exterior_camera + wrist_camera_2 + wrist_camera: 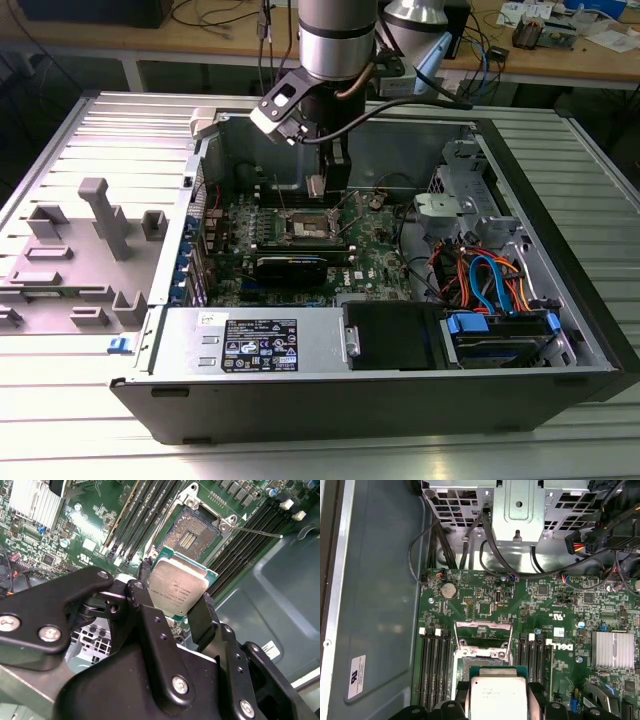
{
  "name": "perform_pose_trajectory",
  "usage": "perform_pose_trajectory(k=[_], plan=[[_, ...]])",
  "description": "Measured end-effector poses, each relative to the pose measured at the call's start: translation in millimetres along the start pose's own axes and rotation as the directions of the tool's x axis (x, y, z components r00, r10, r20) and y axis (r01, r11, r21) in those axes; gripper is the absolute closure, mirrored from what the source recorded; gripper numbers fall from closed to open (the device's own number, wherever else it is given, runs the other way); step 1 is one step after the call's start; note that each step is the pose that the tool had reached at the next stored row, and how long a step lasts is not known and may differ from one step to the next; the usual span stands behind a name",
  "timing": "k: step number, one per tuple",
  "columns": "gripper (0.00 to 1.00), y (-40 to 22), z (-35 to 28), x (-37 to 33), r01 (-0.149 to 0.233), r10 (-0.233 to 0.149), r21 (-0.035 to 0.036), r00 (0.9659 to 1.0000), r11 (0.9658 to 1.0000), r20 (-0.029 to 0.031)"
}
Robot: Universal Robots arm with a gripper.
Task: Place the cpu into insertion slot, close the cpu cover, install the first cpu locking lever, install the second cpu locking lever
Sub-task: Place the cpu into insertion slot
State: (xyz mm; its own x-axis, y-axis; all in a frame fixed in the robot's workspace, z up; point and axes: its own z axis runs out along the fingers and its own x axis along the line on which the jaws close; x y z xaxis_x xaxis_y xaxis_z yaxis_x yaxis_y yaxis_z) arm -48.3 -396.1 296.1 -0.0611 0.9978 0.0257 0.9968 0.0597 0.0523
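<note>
We saw the hand (174, 599) clamped on the cpu (178, 586) by two edges, holding it in the air above the open insertion slot (192, 532) on the green board (560, 605) inside the computer case (350, 405), not yet seated.

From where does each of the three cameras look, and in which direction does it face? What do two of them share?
Exterior view: off the arm, higher than the open computer case, looking down into it; the arm and gripper show.
First wrist view: on the arm, looking down at the green board; the gripper with the cpu shows.
Second wrist view: near the wrist, looking along the black fingers that clamp the cpu.
Both wrist views share the cpu and the insertion slot beyond it.
</note>
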Motion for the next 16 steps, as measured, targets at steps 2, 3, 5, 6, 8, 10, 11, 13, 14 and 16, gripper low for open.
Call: perform_pose_trajectory(k=[2, 3, 5, 6, 8, 10, 11, 13, 14, 16], plan=[[0.46, 0.0, 0.0, 0.0, -0.001, 0.001, -0.0001, 1.0000, 1.0000, 0.0000], [0.46, 0.0, 0.7, 0.0, -0.001, 0.001, -0.0001, 1.0000, 1.0000, 0.0000], [0.46, 0.0, 0.9, 0.0, -0.001, 0.001, -0.0001, 1.0000, 1.0000, -0.0001], [0.46, 0.0, 1.0, 0.0, -0.001, 0.001, -0.0001, 1.0000, 1.0000, 0.0000], [0.46, 0.0, 1.2, 0.0, -0.001, 0.001, 0.0000, 1.0000, 1.0000, 0.0000], [0.46, -0.1, 1.6, 0.0, -0.001, 0.001, 0.0000, 1.0000, 1.0000, 0.0000], [0.46, -0.1, 1.7, 0.0, -0.001, 0.001, -0.0001, 1.0000, 1.0000, 0.0000], [0.46, -0.1, 2.4, 0.0, -0.004, 0.004, -0.0002, 1.0000, 1.0000, 0.0000], [0.46, -0.1, 3.2, -0.1, -0.006, 0.006, -0.0003, 1.0000, 1.0000, 0.0001], [0.46, -0.5, 6.4, 0.0, -0.010, 0.010, -0.0004, 0.9999, 0.9999, 0.0004]])
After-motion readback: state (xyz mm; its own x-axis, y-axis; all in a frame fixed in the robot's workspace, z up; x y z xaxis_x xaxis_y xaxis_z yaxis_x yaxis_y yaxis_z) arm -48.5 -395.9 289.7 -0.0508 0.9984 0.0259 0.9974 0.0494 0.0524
